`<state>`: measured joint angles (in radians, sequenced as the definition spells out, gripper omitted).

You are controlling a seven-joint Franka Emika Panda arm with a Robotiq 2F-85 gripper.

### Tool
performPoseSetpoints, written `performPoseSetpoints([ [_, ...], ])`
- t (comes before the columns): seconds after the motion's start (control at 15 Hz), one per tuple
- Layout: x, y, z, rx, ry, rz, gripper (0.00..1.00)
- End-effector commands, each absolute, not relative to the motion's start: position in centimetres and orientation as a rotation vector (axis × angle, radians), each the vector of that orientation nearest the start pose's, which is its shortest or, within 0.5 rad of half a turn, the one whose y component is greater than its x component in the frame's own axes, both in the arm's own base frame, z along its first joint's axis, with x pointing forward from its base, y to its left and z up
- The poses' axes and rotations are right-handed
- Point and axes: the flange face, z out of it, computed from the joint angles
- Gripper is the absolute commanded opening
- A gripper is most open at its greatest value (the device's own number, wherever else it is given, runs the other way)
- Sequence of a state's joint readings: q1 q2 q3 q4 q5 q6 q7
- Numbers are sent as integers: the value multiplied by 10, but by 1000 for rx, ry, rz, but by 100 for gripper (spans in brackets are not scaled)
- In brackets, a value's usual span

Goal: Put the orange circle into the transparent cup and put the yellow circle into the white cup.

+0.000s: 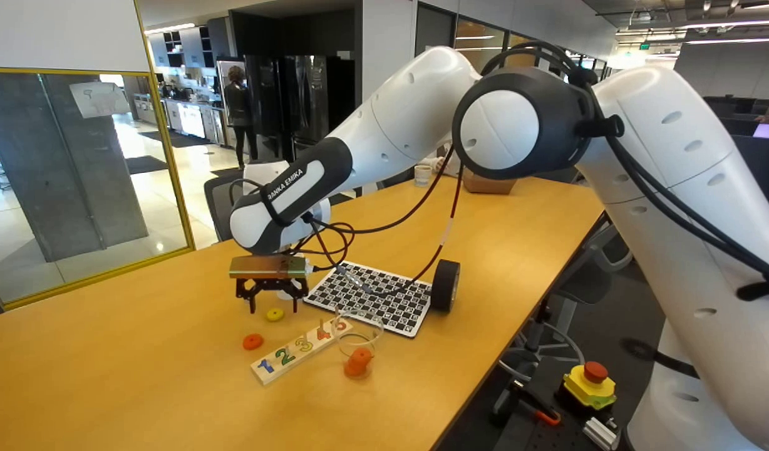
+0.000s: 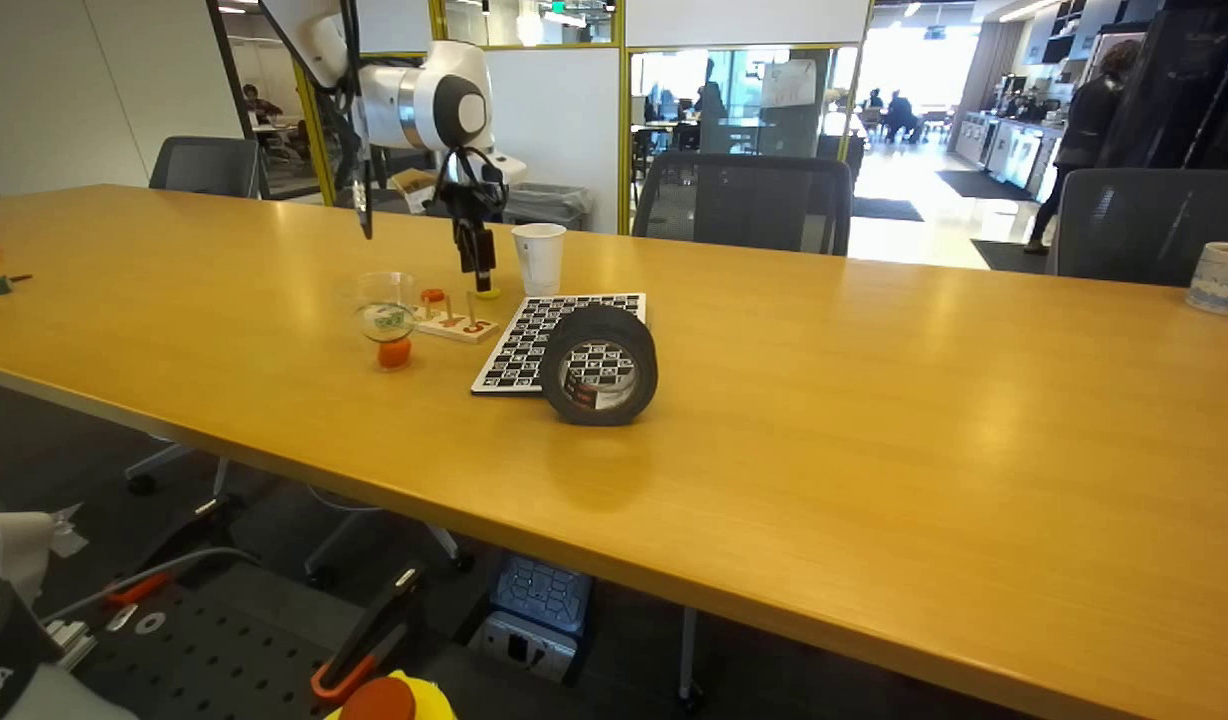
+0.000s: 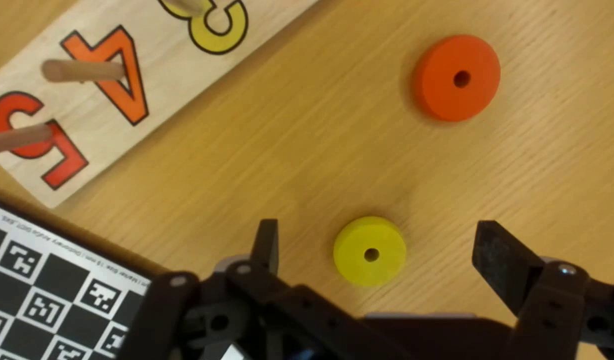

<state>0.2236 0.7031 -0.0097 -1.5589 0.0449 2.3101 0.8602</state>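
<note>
The yellow circle (image 3: 370,270) lies flat on the table, also in both exterior views (image 1: 274,315) (image 2: 490,295). My gripper (image 3: 377,227) is open and empty above it, fingers apart on either side of it in the wrist view; it points down in both exterior views (image 1: 273,307) (image 2: 479,280). The orange circle (image 3: 457,78) lies near it on the table (image 1: 253,341) (image 2: 432,296). The transparent cup (image 1: 354,341) (image 2: 386,295) has orange shapes low inside. The white cup (image 2: 539,258) stands upright beside the gripper; it is mostly hidden behind the gripper in an exterior view (image 1: 286,295).
A numbered peg board (image 1: 300,352) (image 3: 157,75) lies between the circles and the transparent cup. A checkered board (image 1: 375,294) (image 3: 37,300) lies near the white cup. A black tape roll (image 2: 639,365) stands on edge by it. A mug (image 2: 1219,278) stands far off.
</note>
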Motion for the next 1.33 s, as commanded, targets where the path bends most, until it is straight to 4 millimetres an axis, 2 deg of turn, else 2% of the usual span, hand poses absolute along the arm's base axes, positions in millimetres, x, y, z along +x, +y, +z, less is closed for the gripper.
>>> performPoseSetpoints([
  [0.0, 711, 153, 235, -2873, 1105, -47, 100],
  [0.53, 722, 147, 228, -2853, 1176, -63, 100],
  [0.93, 722, 143, 224, -2878, 1174, -41, 100],
  [1.0, 722, 143, 223, -2881, 1170, -31, 75],
  [1.07, 721, 143, 223, -2886, 1159, -13, 73],
  [1.27, 719, 145, 223, -2904, 1124, 33, 49],
])
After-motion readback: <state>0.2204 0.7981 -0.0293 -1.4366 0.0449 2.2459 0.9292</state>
